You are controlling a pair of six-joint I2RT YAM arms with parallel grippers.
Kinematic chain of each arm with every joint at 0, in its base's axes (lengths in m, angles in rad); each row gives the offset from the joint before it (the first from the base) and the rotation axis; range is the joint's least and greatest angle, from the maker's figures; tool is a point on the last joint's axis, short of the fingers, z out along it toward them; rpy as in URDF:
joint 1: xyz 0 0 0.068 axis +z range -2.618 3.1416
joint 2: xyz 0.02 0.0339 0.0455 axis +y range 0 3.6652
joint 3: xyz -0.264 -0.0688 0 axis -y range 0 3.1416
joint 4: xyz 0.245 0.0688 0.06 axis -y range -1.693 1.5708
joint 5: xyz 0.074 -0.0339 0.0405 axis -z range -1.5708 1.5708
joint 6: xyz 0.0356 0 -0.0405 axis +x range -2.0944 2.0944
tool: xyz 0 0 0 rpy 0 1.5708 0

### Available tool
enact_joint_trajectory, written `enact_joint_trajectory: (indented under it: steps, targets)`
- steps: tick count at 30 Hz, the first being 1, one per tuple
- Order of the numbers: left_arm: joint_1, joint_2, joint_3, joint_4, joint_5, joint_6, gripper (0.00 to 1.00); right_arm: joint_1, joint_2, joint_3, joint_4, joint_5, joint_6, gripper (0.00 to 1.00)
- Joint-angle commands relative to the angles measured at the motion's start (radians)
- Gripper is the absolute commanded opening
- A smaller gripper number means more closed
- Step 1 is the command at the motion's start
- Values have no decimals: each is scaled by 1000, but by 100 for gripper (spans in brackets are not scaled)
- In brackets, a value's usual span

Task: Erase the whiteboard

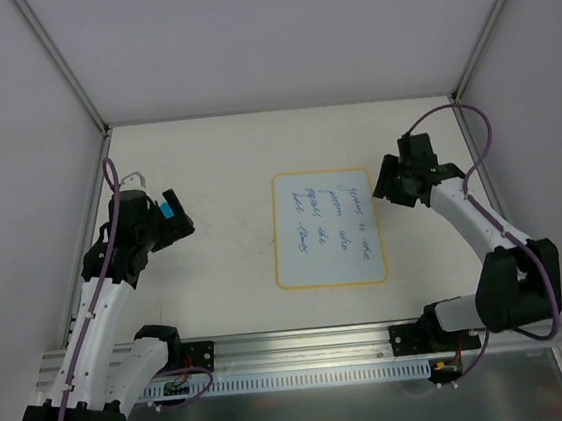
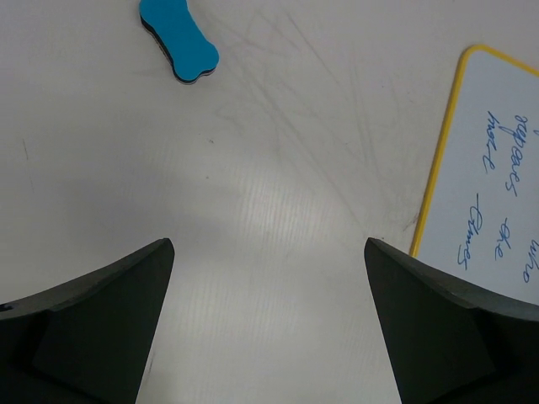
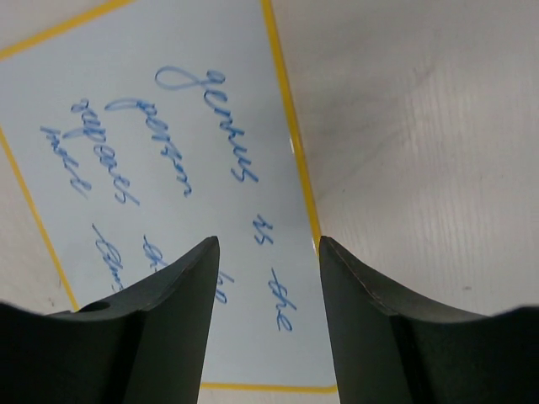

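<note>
Nearest to me, my left pincer (image 2: 269, 244) is hanging wide open with nothing between its dark fingers (image 2: 101, 320), only the bare, scuffed table (image 2: 278, 151) showing below. My right pincer (image 3: 268, 244) is also standing open and empty, and its jaws are straddling the yellow border along one side of the whiteboard (image 3: 168, 168).

Further out from the left pincer, the whiteboard is lying flat in the middle of the table, off to that pincer's right. Lines of blue handwriting (image 3: 210, 126) are covering it, so I am judging that no wiping has been done yet. Beyond that, at the far edge of the left wrist view, the blue bone-shaped eraser (image 2: 178, 40) is lying on the table, well apart from the board and not lined up between my left fingers.

I am expecting trouble mainly at the pickup. The eraser looks low and narrow at its waist, so an off-centre close could be pushing it away across the table instead of gripping it. The board seems to be lying loose, so a hard wipe could be sliding it unless my right pincer is pinning it down. Coming down on the border, the right fingers could be tipping the board.
</note>
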Motion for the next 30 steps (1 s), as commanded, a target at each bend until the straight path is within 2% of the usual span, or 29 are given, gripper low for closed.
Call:
enact_joint_trajectory:
  steps: [1, 4, 10, 21, 30]
  targets:
    - [-9, 52, 51, 14, -55, 3, 99, -78, 145, 95, 16, -84, -53, 54]
    - [-9, 97, 68, 14, -27, 5, 99, -112, 271, 176, 28, -140, -80, 52]
    - [-8, 152, 68, 23, 23, -20, 99, -128, 450, 286, 54, -148, -177, 47]
    - [-9, 177, 56, 31, -15, 9, 99, -120, 616, 320, 53, -274, -209, 47]
    - [-8, 192, 57, 35, -24, 3, 99, 21, 700, 435, 47, -395, -327, 47]
